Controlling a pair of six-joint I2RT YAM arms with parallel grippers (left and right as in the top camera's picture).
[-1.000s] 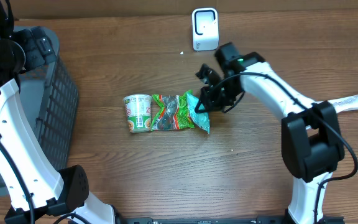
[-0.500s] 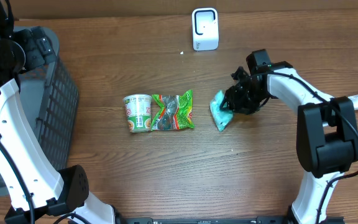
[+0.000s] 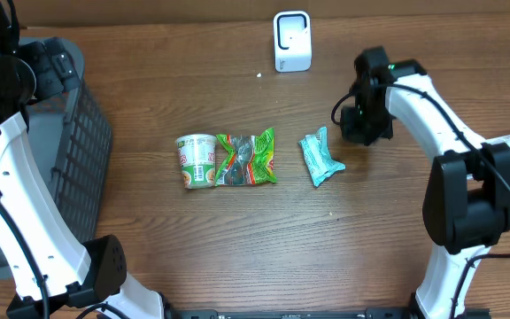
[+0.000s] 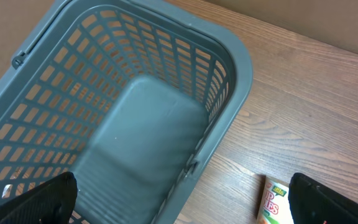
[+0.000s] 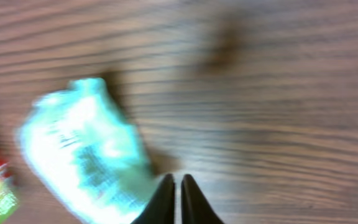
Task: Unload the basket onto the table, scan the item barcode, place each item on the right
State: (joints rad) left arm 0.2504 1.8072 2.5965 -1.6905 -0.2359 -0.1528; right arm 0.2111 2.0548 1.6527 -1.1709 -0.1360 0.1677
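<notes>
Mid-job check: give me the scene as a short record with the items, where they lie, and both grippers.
scanner: white, upright, at the far edge
teal packet: flat on the table, apart from the other items, not held
green packet: centre, beside the cup
cup: on its side, left of the green packet
basket: far left
right gripper: shut, holding nothing
left gripper: open, over the basket

Overhead: from far above, straight down on the whole surface [image 3: 193,257]. Left wrist: angled down into basket [image 4: 229,68], noodle cup [image 4: 275,202] at frame edge, both shared with overhead. Right wrist: very near, blurred, above teal packet [image 5: 86,149], likewise shared.
</notes>
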